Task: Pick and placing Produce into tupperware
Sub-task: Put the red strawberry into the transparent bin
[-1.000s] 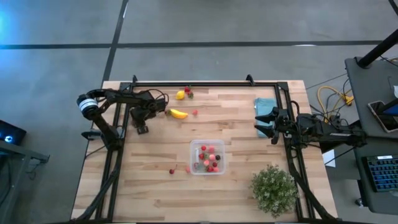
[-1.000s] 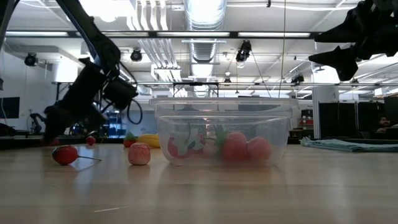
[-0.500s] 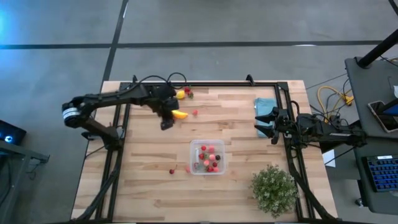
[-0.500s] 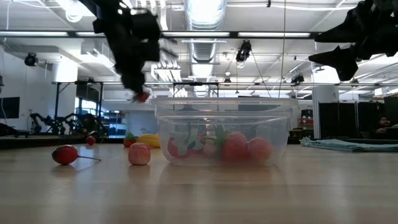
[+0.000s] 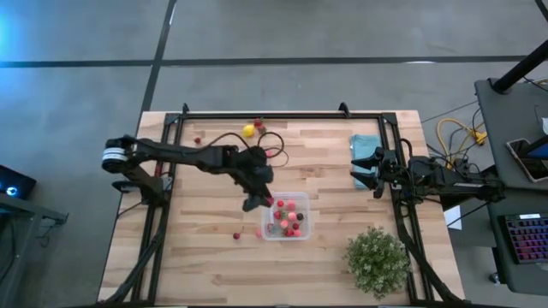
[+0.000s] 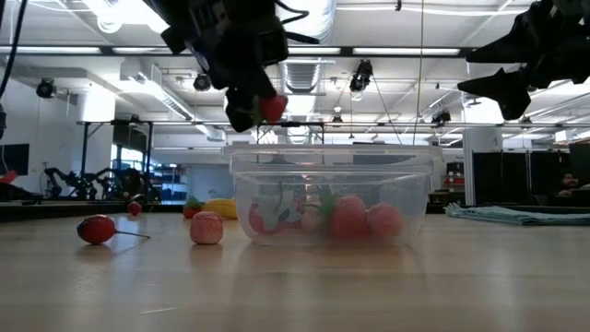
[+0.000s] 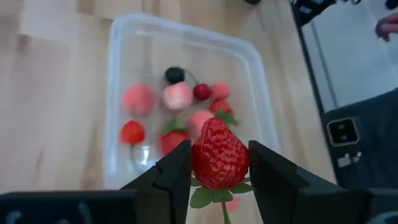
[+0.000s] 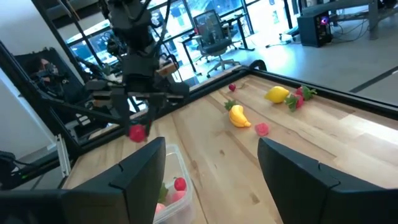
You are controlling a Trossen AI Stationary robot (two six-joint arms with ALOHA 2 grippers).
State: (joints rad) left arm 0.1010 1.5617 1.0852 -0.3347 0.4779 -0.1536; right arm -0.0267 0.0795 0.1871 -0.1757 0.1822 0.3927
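Even, bright overhead light fills the high view, with faint shadows on the table (image 5: 342, 257); a blue glow bleeds in at nine to ten o'clock; in the low view ceiling lights (image 6: 304, 18) flare white at twelve o'clock, leaving the arms as dark silhouettes; the left wrist view is soft behind the strawberry (image 7: 219, 155).

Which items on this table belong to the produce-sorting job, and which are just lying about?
Job:
- strawberry, held by left gripper
- tupperware, partly filled
- banana
- lemon
- loose berries beside the tupperware

Lying about:
- potted plant
- teal cloth
- right gripper, waiting open at the table's edge
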